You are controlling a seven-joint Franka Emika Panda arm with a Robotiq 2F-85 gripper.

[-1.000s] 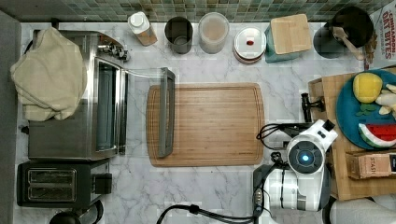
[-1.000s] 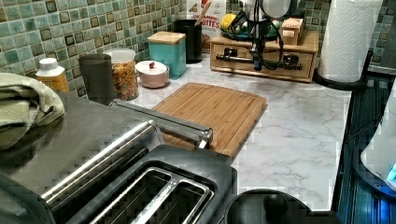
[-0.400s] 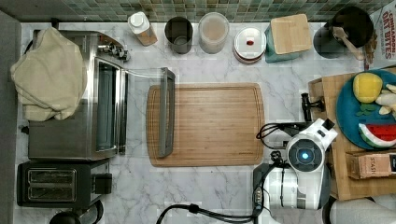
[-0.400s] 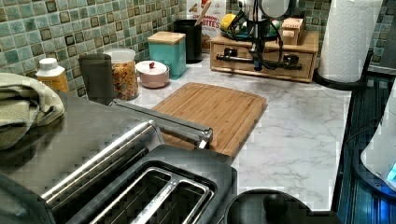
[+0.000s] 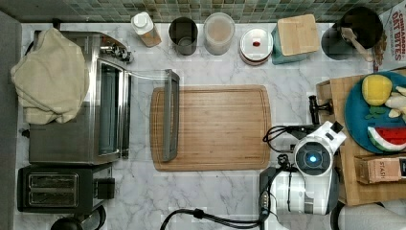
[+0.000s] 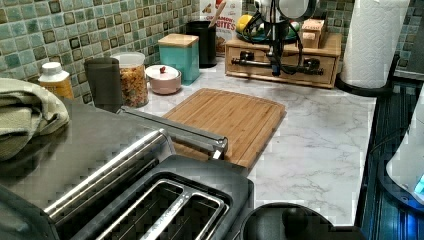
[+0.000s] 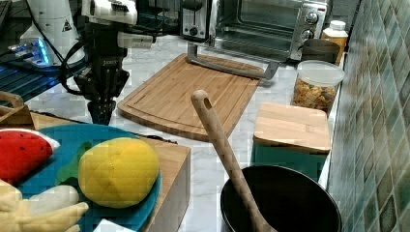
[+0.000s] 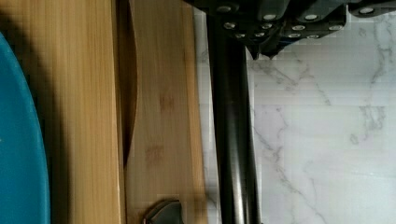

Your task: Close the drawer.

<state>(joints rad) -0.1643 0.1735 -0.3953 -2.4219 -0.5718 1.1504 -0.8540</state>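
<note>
Cereal box (image 5: 393, 34) lettered "BITES"; carton (image 5: 382, 169) lettered "STAS…". Drawer (image 6: 250, 74) sits in the wooden shelf (image 5: 335, 96) beneath the blue plate (image 5: 356, 115), a narrow gap at its front. Gripper (image 6: 274, 70) points down at a slant at the drawer's black bar handle (image 8: 233, 140); whether it is open or clamped cannot be told. Arm (image 5: 313, 160) stands upright before the shelf.

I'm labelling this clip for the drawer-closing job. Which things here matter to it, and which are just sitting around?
Part of the job: drawer, its black handle, gripper.

Just lying about: cutting board, toaster oven, toaster, blue plate of toy fruit, teal canister, paper towel roll.
</note>
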